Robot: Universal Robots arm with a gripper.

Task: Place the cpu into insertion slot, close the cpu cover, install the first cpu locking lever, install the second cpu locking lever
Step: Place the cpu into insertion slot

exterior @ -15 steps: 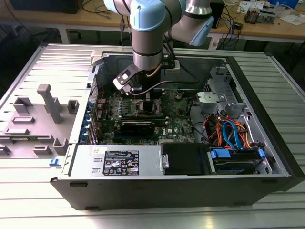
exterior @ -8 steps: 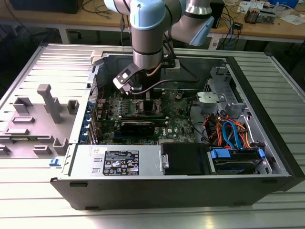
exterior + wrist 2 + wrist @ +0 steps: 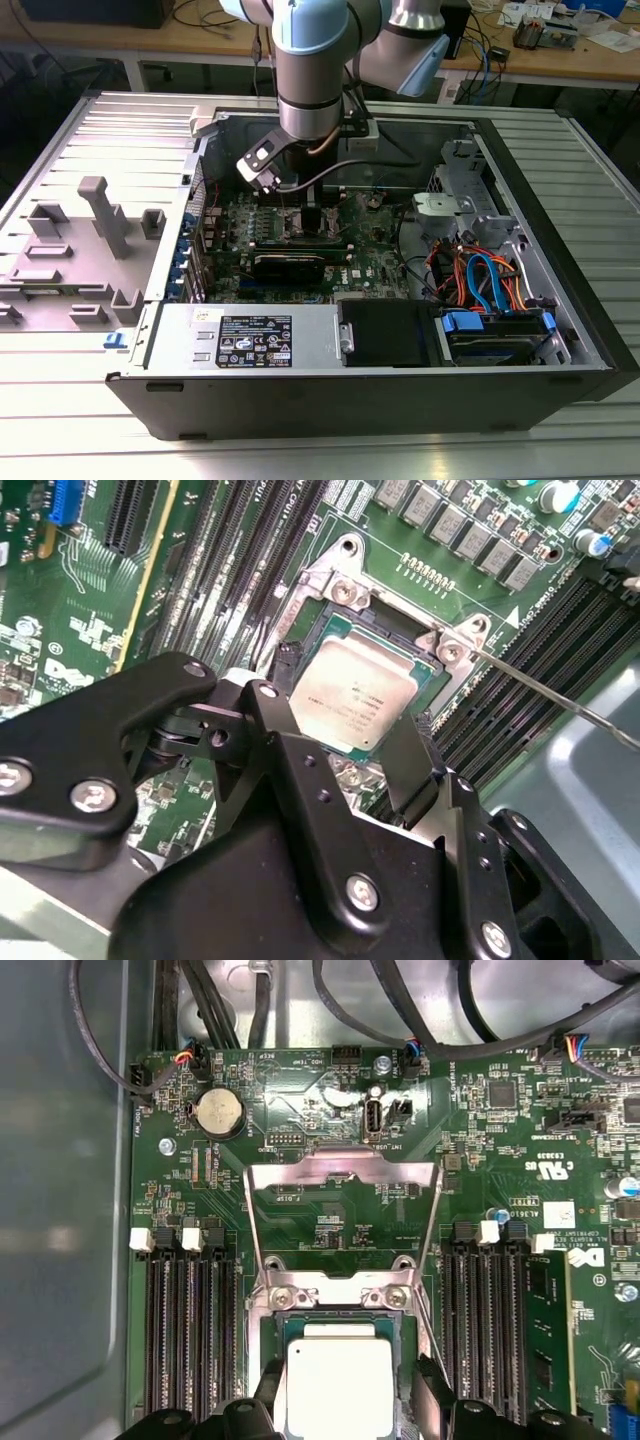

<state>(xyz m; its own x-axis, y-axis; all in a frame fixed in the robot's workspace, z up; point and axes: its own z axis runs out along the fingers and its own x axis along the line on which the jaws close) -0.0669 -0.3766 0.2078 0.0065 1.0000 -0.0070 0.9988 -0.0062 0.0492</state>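
The cpu, a silver-topped square chip, lies level in or just over the insertion slot on the green motherboard. My gripper straddles it, its black fingers at two opposite sides. In the first wrist view the cpu sits between the same fingers, with the gripper open. The cpu cover stands swung back beyond the slot. A thin locking lever sticks out free beside the slot. In the exterior view the gripper is down inside the open computer case.
Black memory slots flank the socket, and one memory stick is seated. A coin battery and black cables lie beyond the cover. A power supply, drive cables and grey fixtures surround the board.
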